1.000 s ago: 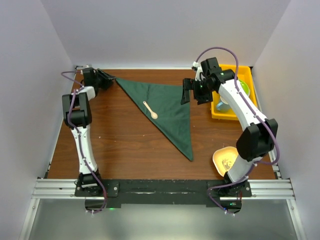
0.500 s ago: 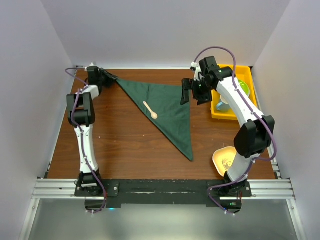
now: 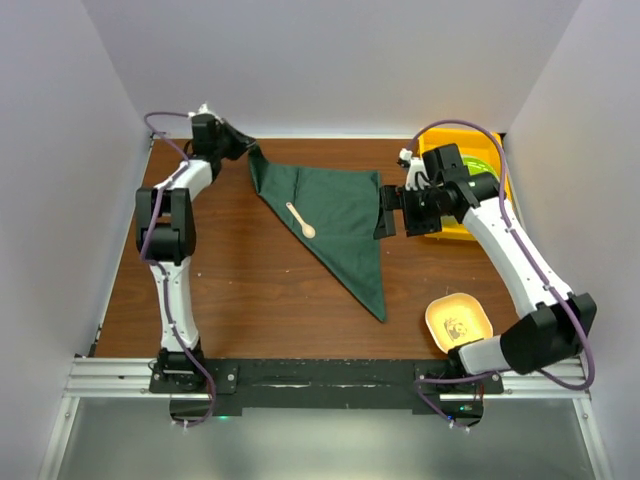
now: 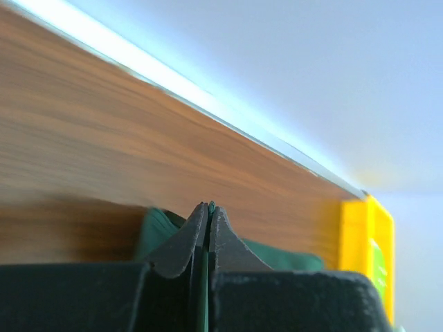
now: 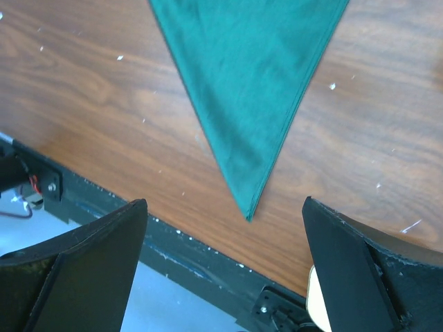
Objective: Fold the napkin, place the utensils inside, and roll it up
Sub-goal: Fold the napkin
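The dark green napkin (image 3: 345, 225) lies folded in a triangle on the brown table, one point toward the near edge. The small pale wooden spoon (image 3: 300, 219) rests on its left part. My left gripper (image 3: 251, 153) is at the far left corner of the cloth and shut on it. In the left wrist view a thin green edge shows between the shut left gripper (image 4: 209, 207) and the napkin (image 4: 158, 232) bunches behind. My right gripper (image 3: 386, 212) hovers open over the right edge. The right wrist view shows the napkin's near tip (image 5: 249, 83) below the open right gripper (image 5: 223, 201).
A yellow tray (image 3: 446, 227) with green items stands at the far right, behind the right wrist. A pale yellow bowl (image 3: 458, 320) sits near the right arm's base. The back wall is close behind the left gripper. The black front rail (image 5: 194, 266) borders the table.
The left gripper has shut on the napkin's far left corner and drawn it rightward, bunching the cloth. The right gripper moved nearer and rightward, its elbow swinging out to the right.
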`<state>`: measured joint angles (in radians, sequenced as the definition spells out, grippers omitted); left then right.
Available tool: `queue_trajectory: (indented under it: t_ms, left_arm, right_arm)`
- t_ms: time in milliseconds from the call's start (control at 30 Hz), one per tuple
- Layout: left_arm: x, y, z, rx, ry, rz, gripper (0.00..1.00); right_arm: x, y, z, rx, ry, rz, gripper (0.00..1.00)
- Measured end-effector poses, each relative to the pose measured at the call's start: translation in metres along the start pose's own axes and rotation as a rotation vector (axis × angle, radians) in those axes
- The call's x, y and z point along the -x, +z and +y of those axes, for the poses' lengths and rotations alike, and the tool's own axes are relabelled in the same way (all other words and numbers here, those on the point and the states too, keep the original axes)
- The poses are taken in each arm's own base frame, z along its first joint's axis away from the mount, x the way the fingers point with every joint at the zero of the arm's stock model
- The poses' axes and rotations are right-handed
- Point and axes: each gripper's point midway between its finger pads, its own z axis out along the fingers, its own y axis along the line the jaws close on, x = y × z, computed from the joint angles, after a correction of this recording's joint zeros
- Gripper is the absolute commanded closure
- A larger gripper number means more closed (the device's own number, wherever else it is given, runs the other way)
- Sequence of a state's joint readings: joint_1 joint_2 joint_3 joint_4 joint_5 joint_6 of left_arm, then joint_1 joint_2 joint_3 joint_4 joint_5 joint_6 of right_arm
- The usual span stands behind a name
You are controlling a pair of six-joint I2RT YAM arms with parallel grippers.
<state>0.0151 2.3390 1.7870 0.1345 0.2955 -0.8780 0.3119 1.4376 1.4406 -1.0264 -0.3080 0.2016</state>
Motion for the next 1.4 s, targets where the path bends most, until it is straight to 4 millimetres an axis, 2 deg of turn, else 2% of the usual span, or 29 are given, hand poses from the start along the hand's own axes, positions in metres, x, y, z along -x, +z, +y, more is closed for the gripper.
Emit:
queue_trajectory:
  t_ms: [100, 167, 233, 300, 367, 467, 667, 933, 1400]
  left_arm:
    - [-0.028, -0.028, -0.064, -0.083, 0.046, 0.030, 1.00]
    - [-0.057, -0.052, -0.101, -0.139, 0.074, 0.065, 1.00]
    - [-0.087, -0.074, -0.126, -0.181, 0.098, 0.108, 1.00]
    - [-0.121, -0.092, -0.139, -0.202, 0.115, 0.163, 1.00]
    - [-0.146, -0.104, -0.140, -0.202, 0.126, 0.207, 1.00]
    - [-0.188, -0.118, -0.125, -0.165, 0.136, 0.290, 1.00]
    - [-0.248, -0.134, -0.098, -0.104, 0.142, 0.412, 1.00]
    - [-0.285, -0.144, -0.114, -0.139, 0.133, 0.463, 1.00]
    - [-0.303, -0.139, -0.087, -0.070, 0.126, 0.495, 1.00]
  right_arm:
    - [-0.010, -0.006, 0.005, 0.033, -0.006, -0.016, 0.02]
    - [-0.016, -0.009, 0.007, 0.050, -0.007, -0.023, 0.02]
    - [-0.018, -0.013, 0.010, 0.063, -0.010, -0.034, 0.02]
    - [-0.017, -0.018, 0.014, 0.076, -0.016, -0.050, 0.02]
    - [-0.017, -0.022, 0.019, 0.100, -0.026, -0.070, 0.02]
    - [-0.023, -0.025, 0.024, 0.125, -0.027, -0.078, 0.02]
    - [-0.034, -0.027, 0.030, 0.143, -0.038, -0.069, 0.02]
    - [-0.046, -0.026, 0.032, 0.150, -0.050, -0.053, 0.02]
    - [-0.057, -0.023, 0.030, 0.147, -0.052, -0.038, 0.02]
